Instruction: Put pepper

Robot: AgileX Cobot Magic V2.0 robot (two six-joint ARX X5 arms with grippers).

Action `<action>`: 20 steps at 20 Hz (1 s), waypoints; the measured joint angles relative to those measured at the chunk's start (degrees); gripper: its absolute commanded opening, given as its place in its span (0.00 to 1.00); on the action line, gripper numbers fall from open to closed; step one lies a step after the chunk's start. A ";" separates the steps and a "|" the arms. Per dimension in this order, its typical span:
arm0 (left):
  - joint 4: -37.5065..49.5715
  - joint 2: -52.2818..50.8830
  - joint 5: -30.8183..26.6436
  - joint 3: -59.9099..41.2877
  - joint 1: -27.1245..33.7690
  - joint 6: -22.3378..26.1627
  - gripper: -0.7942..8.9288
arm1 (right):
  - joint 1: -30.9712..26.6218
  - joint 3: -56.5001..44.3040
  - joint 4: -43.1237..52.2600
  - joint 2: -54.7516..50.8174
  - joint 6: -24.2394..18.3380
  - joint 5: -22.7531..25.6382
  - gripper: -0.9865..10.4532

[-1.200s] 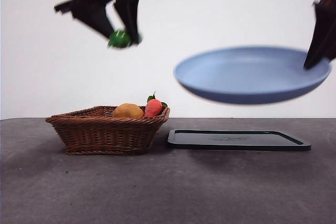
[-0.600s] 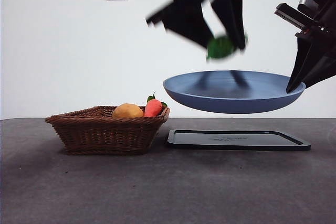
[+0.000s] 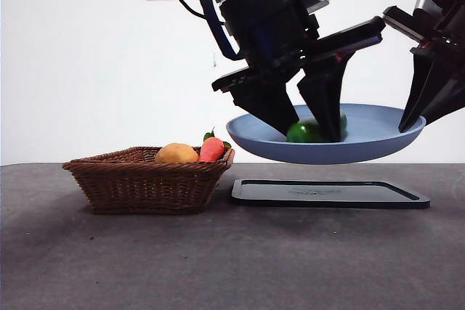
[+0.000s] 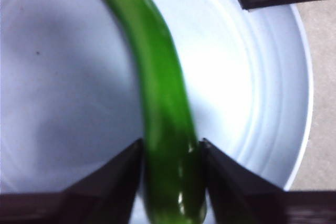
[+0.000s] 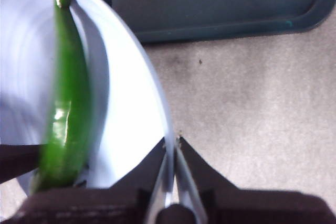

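The pepper (image 3: 304,133) is glossy, dark green and long. My left gripper (image 3: 309,132) is starting to open around it low inside the blue plate (image 3: 363,147), which hangs in the air. The left wrist view shows the pepper (image 4: 163,103) between the jaws of my left gripper (image 4: 170,153) over the plate (image 4: 252,77). My right gripper (image 3: 414,117) is shut on the plate's right rim. The right wrist view shows my right gripper (image 5: 171,148) clamped on the rim (image 5: 152,93), with the pepper (image 5: 65,103) lying along the plate.
A wicker basket (image 3: 145,183) stands at the left with a tan round item (image 3: 176,154) and a red-orange item (image 3: 212,149) in it. A flat black tray (image 3: 330,194) lies on the table under the plate; it also shows in the right wrist view (image 5: 210,3).
My left gripper has carried the pepper from above the basket to the right and down into the plate. The plate has sunk a little and steadied in my right gripper.
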 measured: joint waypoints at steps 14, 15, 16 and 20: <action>-3.80 -9.09 1.31 -0.02 0.00 1.07 0.34 | -0.02 0.00 -3.10 0.00 4.94 -0.02 0.09; -4.61 -10.69 1.31 0.00 0.00 1.42 0.34 | -0.02 0.00 -2.91 0.00 5.57 0.02 0.09; -5.73 -12.26 1.31 0.00 0.00 1.97 0.34 | -0.02 0.00 -2.40 0.00 6.29 0.04 0.09; -9.51 -20.31 1.27 0.00 0.02 4.04 0.34 | -1.07 0.37 0.39 0.76 9.60 0.00 0.09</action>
